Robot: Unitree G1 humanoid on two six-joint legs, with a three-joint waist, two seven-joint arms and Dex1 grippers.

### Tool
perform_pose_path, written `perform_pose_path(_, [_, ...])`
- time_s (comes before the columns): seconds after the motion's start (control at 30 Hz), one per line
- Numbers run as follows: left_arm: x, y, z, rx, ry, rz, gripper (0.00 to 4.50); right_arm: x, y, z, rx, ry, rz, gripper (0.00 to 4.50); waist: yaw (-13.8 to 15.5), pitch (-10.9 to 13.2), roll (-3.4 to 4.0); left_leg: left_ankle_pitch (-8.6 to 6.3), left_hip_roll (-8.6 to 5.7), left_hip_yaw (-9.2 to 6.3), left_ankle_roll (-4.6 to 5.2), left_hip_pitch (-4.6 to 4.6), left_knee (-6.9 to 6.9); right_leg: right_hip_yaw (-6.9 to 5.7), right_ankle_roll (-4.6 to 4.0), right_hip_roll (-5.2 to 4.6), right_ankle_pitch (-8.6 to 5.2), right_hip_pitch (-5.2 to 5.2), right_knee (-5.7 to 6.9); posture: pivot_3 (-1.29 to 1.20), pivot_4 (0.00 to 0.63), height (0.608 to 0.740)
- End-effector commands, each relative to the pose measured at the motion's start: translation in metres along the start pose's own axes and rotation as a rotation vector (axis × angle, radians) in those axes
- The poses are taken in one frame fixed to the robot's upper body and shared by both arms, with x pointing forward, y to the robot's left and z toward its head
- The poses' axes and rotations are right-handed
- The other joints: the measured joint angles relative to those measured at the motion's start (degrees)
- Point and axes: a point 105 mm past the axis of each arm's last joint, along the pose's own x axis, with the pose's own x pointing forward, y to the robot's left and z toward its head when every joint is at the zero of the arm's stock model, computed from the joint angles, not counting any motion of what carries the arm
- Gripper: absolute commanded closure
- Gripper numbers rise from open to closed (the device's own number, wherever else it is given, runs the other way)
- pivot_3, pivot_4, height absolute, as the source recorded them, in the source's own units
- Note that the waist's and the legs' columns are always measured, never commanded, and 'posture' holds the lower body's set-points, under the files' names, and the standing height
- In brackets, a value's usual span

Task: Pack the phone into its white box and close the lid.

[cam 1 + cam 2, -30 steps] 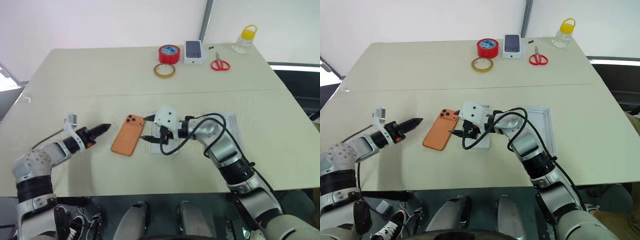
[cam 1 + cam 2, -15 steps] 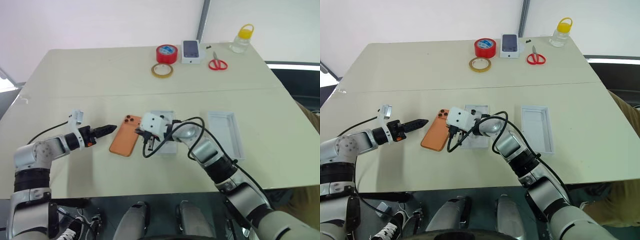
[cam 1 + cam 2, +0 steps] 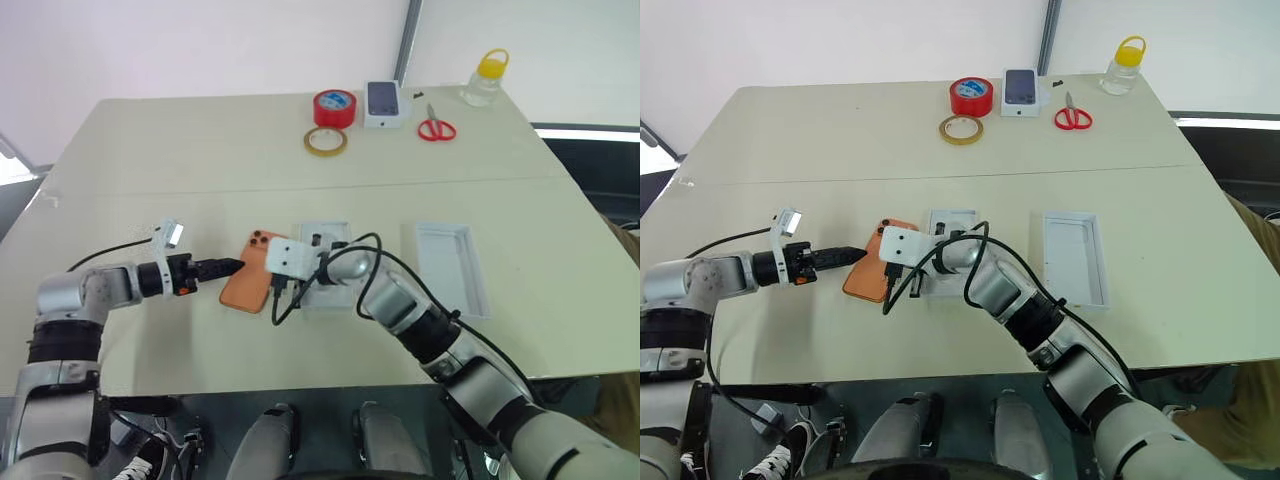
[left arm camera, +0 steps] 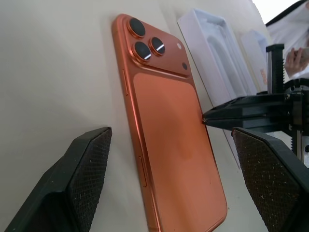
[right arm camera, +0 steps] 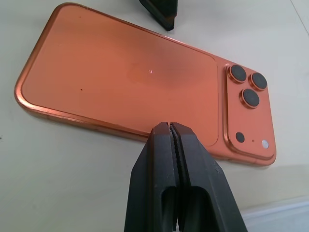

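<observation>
On the wide beige desk (image 3: 150, 150) the biggest of the small things is the lid (image 3: 452, 268), a white tray lying alone toward the robot's right, well apart from the rest. Near the middle lies the white box (image 3: 332, 290), partly covered by the right arm and its black cable, and just beside it on the left the phone (image 3: 252, 285) lies flat with its orange back up and its three dark lenses at the far corner. Both grippers meet at this phone. From the left side comes the left gripper (image 4: 166, 179), low over the desk, its jaws released and standing wide, one finger on each side of the phone's near end without pressing it. From the box side comes the right gripper (image 5: 170, 128), its jaws clenched together with nothing between them, the tip at the phone's long edge; I cannot tell if it touches. At the far edge of the desk stand a red tape roll (image 3: 338, 107), a thinner yellowish tape ring (image 3: 327, 141), a small box with a phone picture (image 3: 386, 103), red scissors (image 3: 438, 128) and a bottle with a yellow cap (image 3: 484, 78).
</observation>
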Motion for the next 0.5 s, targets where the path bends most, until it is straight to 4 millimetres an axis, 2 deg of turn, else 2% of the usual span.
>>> perform_pose_path(0.03, [0.013, 0.009, -0.036, -0.087, 0.151, 0.017, 0.34, 0.003, 0.001, 0.001, -0.029, 0.015, 0.006, 4.44, 0.05, -0.1, 0.06, 0.0, 0.0, 0.0, 0.0, 0.01, 0.0, 0.0, 0.0, 0.0, 0.0, 0.01, 0.0, 0.0, 0.15, 0.74])
perform_pose_path(0.13, [0.018, 0.009, -0.038, -0.064, 0.183, 0.023, 0.34, 0.004, 0.002, 0.0, -0.027, 0.013, 0.015, 4.44, 0.09, -0.2, 0.15, -0.02, -0.01, 0.0, 0.03, 0.07, 0.0, 0.0, 0.0, -0.01, 0.0, 0.09, 0.0, 0.0, 0.15, 0.74])
perform_pose_path(0.23, [0.021, 0.004, -0.03, -0.062, 0.167, -0.001, 0.34, 0.004, 0.004, -0.003, -0.041, 0.028, 0.028, 4.44, 0.2, -0.23, 0.17, -0.03, -0.02, 0.0, 0.06, 0.11, 0.0, 0.0, 0.01, -0.01, 0.0, 0.13, 0.0, 0.0, 0.15, 0.74])
perform_pose_path(0.4, [0.02, 0.004, -0.025, -0.043, 0.152, 0.003, 0.34, -0.004, -0.012, -0.007, -0.052, 0.065, -0.009, 4.44, 0.25, -0.23, 0.16, -0.04, -0.03, 0.0, 0.07, 0.11, 0.0, -0.01, 0.01, -0.02, -0.01, 0.14, 0.0, 0.0, 0.15, 0.74])
perform_pose_path(0.5, [0.019, 0.006, -0.024, -0.033, 0.145, 0.014, 0.34, -0.009, -0.01, -0.01, -0.058, 0.077, 0.023, 4.44, 0.28, -0.23, 0.16, -0.04, -0.03, 0.0, 0.07, 0.11, 0.0, -0.01, 0.01, -0.02, -0.01, 0.14, -0.01, 0.0, 0.15, 0.74])
